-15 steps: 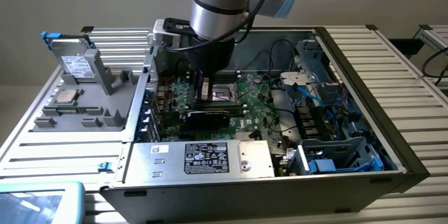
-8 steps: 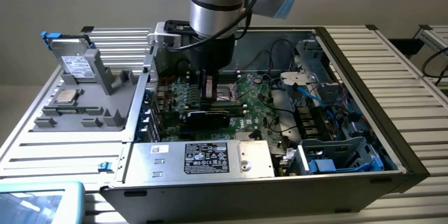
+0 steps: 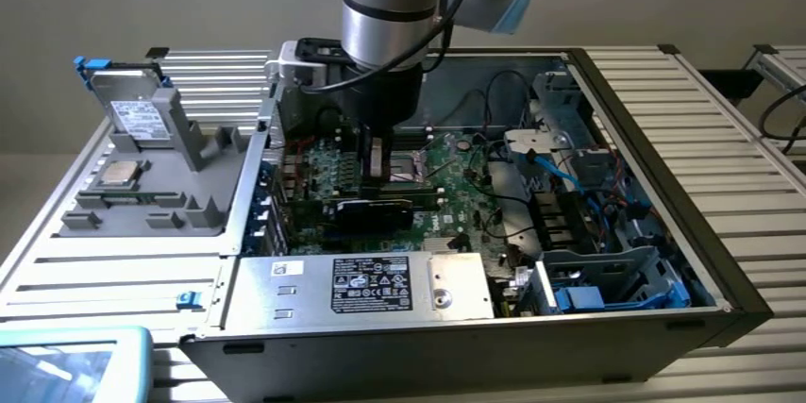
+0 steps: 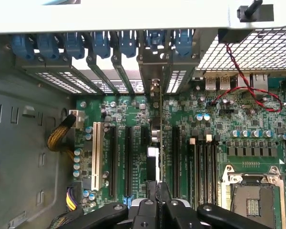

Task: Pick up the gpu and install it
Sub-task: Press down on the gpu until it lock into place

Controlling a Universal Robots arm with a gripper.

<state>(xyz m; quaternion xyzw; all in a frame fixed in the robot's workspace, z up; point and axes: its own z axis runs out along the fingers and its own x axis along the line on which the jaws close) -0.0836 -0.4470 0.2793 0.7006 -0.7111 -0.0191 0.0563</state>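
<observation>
One gripper (image 4: 157, 200) is clamped shut on the gpu (image 4: 160, 138), pinching the card's upper edge between its black fingers (image 4: 150, 210). In the wrist view the gpu shows edge-on: a thin green board standing upright, running from the fingers toward its silver bracket (image 4: 156, 86) at the rear slot openings. It stands over the motherboard (image 4: 229, 124), between two long black expansion slots (image 4: 128, 160). Beyond it sit blue slot clips (image 4: 100, 43) along the case's back wall. In the exterior view the arm (image 3: 391, 7) reaches down into the open case (image 3: 629, 261), with the gripper (image 3: 374, 172) low over the motherboard (image 3: 466, 186). A tray (image 3: 126, 186) lies further off, on the exterior view's left.
</observation>
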